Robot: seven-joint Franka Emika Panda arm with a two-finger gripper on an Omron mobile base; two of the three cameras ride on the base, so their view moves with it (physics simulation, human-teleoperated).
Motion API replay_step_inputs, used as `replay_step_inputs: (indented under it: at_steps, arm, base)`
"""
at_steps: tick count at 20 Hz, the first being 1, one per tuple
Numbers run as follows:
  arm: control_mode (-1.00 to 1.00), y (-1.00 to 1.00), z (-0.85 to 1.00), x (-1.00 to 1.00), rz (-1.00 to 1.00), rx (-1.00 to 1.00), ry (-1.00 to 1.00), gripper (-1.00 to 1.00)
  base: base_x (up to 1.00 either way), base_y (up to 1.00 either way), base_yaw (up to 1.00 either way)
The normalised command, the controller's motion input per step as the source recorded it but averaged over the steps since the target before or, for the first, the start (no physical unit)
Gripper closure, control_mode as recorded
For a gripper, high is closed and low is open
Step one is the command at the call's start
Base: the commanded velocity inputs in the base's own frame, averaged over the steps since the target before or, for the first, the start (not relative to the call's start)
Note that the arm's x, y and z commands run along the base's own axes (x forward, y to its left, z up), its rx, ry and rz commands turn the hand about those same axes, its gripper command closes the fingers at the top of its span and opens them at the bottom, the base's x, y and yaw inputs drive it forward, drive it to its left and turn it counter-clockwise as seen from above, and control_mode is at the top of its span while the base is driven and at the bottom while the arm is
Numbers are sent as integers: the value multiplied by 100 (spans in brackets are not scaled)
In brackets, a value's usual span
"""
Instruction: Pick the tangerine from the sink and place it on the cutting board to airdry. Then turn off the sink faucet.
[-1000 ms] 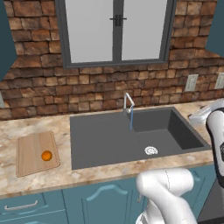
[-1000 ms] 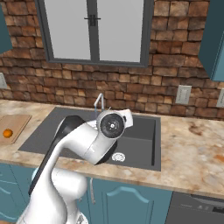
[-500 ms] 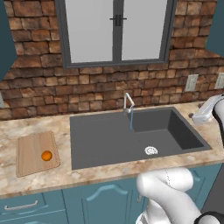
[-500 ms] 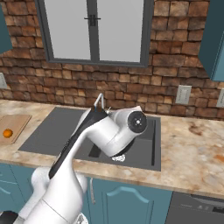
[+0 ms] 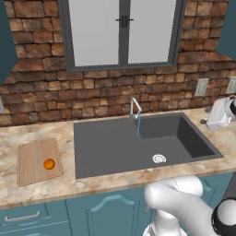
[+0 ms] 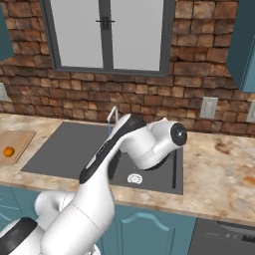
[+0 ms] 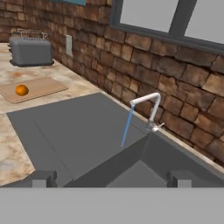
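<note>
The tangerine (image 5: 49, 163) lies on the cutting board (image 5: 32, 161), on the counter left of the sink (image 5: 106, 147); it also shows as tangerine (image 6: 8, 151) and tangerine (image 7: 21, 90). The faucet (image 5: 134, 107) stands at the sink's back rim with a thin blue stream (image 5: 138, 125) running into the basin. My gripper (image 7: 109, 179) is open with nothing between its fingers, and looks across the sink from its right end toward the faucet (image 7: 149, 107) and the board (image 7: 39, 87). My hand (image 5: 217, 115) hovers over the right part of the sink.
A white drain disc (image 5: 159, 158) sits in the sink floor at front right. A grey toaster (image 7: 30, 50) stands beyond the board against the brick wall. Wall outlets (image 5: 201, 86) are at the right. My arm (image 6: 149, 142) stretches over the sink.
My arm has swung to the right and the hand has risen a little over the sink's right end. The tangerine has stayed on the board and the water still runs.
</note>
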Motion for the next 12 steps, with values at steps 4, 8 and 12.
replay_step_inputs:
  at_steps: [4, 8, 12]
  arm:
    - [-100, 0, -17, 34, 10, 0, 0, -100]
    - [-100, 0, -22, 35, 10, 0, 0, -100]
    - [-100, 0, -30, 24, 9, 0, 0, -100]
  base:
    - [0, 0, 0]
    - [0, 0, 0]
    - [0, 0, 0]
